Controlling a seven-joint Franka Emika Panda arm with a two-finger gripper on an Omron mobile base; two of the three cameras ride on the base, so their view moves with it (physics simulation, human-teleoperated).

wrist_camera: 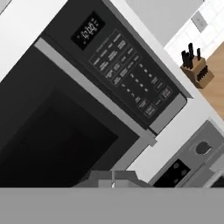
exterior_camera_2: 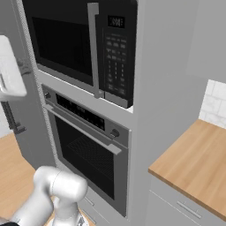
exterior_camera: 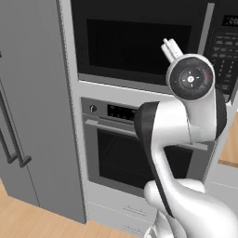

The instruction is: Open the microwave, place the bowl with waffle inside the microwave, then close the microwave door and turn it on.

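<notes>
Pinched-shut gripper (wrist_camera: 113, 183) hung empty by my closed black microwave door's (wrist_camera: 57, 131) vertical silver bar handle (wrist_camera: 94, 94); I feared pulling without grasping.

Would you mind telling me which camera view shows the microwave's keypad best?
The hand view: the keypad sits near the middle there, tilted, with its button rows and display unobstructed. The right base view shows it smaller and at an angle; in the left base view it is cut by the edge and partly behind the arm.

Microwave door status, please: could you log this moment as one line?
microwave door: shut | handle: not gripped | jaws: shut, empty, in front of the microwave | keypad: untouched
</notes>
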